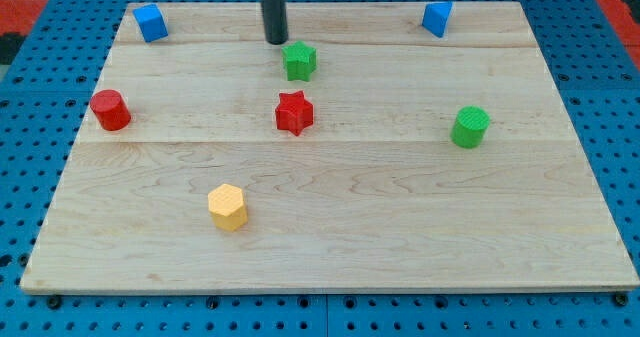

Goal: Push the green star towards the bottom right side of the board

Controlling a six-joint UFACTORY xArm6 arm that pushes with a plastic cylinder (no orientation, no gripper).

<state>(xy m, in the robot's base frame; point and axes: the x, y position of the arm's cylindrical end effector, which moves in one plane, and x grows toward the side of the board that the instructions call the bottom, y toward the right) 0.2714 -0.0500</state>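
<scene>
The green star (299, 61) lies on the wooden board (400, 227) near the view's top, a little left of centre. My tip (276, 41) is just above and to the left of it, close but with a small gap showing. The rod rises out of the view's top. A red star (294, 113) lies directly below the green star.
A green cylinder (469, 127) is at the right. A red cylinder (110, 110) is at the left. A yellow hexagonal block (228, 207) is at the lower left. Blue blocks sit at the top left (150, 22) and top right (436, 18).
</scene>
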